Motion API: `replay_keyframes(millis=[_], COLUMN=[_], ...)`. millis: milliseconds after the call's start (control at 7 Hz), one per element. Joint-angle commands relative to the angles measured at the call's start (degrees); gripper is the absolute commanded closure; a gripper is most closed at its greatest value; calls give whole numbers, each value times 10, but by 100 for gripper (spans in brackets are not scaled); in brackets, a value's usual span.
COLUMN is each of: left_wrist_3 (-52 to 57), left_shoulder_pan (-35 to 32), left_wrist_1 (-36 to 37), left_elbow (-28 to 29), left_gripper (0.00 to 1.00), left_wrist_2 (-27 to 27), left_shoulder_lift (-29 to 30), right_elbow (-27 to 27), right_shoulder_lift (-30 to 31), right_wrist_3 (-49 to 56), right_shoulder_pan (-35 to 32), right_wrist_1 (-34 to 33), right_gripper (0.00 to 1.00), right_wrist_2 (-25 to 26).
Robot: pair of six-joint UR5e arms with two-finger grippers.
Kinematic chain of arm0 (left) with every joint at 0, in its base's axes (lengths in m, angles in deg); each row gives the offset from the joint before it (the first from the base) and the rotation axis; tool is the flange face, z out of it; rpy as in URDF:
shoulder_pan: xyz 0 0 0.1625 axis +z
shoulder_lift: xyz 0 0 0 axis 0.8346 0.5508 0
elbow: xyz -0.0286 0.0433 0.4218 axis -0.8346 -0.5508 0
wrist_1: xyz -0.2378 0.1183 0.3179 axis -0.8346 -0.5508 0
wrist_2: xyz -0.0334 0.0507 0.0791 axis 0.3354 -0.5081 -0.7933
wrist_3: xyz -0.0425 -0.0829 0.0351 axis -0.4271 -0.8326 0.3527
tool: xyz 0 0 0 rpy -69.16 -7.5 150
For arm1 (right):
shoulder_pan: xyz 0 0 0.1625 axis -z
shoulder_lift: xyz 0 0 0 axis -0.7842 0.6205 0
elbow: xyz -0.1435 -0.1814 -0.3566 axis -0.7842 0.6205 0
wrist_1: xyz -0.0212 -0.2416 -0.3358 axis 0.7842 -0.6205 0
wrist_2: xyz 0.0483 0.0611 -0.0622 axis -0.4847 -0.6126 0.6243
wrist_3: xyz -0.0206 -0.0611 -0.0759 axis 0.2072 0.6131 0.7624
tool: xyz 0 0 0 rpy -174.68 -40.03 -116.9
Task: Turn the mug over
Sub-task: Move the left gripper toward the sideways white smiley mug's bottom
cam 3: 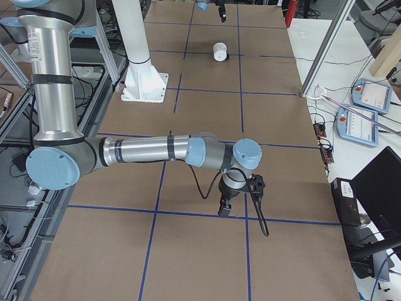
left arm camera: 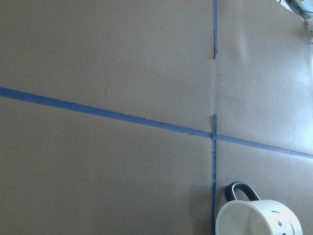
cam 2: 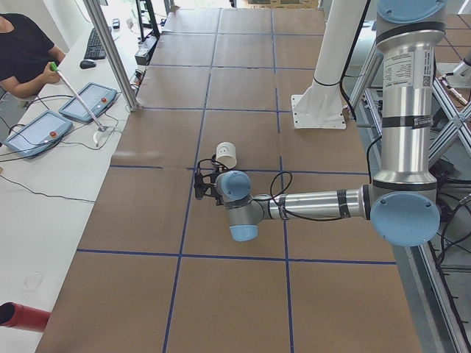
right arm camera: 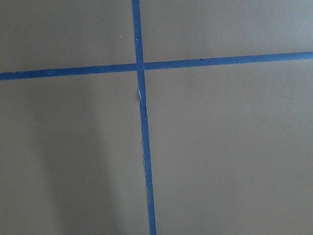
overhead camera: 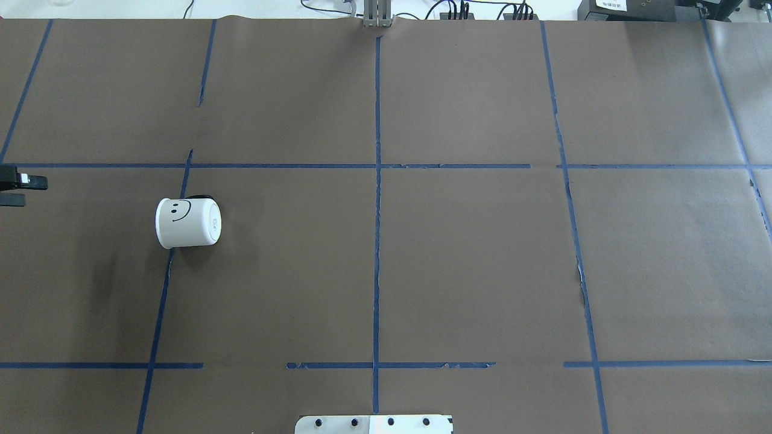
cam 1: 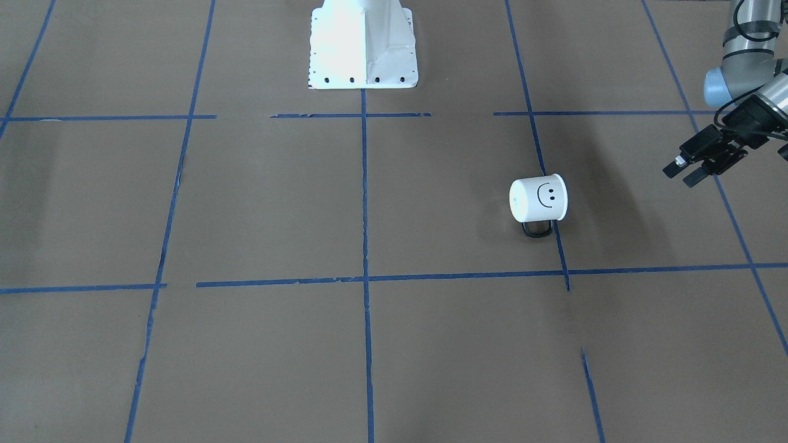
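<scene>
— Looking for the mug (cam 1: 538, 198)?

— Found: tipped on its side on the tabletop (cam 1: 431, 344), well apart from the left gripper (cam 1: 684, 172), out beyond its fingertips.

— Lying which way?

— Lengthwise along that same line, more or less. Turns the open mouth toward the left gripper and the flat bottom away from it. Rests the black handle (cam 1: 537, 231) low against the tabletop, off to one side of the line of approach.

— State of the left gripper?

— Spread, with a plain gap between the two fingers; nothing between them.

— And the right gripper (cam 3: 224, 209)?

— Much farther from the mug, down at the opposite end of the tabletop. Caught only by a side view, but plainly spread.

— A job for the left, then?

— Very likely. Seems to call for crossing the gap mouth-first, pinching the rim wall with one finger inside and one outside, then swinging the mug over. Worth minding the handle: could snag, or make the mug roll off line when nudged.
</scene>
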Motion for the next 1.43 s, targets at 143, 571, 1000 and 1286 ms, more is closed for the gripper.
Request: replay_keyframes(millis=[143,571,1000,1286], left_wrist_3=[-139,-144,-140,-140], left_shoulder_pan=[70,133,170,185], left_wrist_1=[-123,-129,-122,-121], left_elbow=[2,13,41,42], left_gripper=[0,0,0,0], left_wrist_2=[-115,-168,-170,-170], left_shoulder_lift=[12,57,95,95], right_elbow=[0,0,0,0], right_shoulder_lift=[0,0,0,0], right_wrist_3=[0,0,0,0], right_shoulder_pan=[0,0,0,0], right_wrist_1=[0,0,0,0], right_gripper=[0,0,0,0], right_wrist_2=[0,0,0,0])
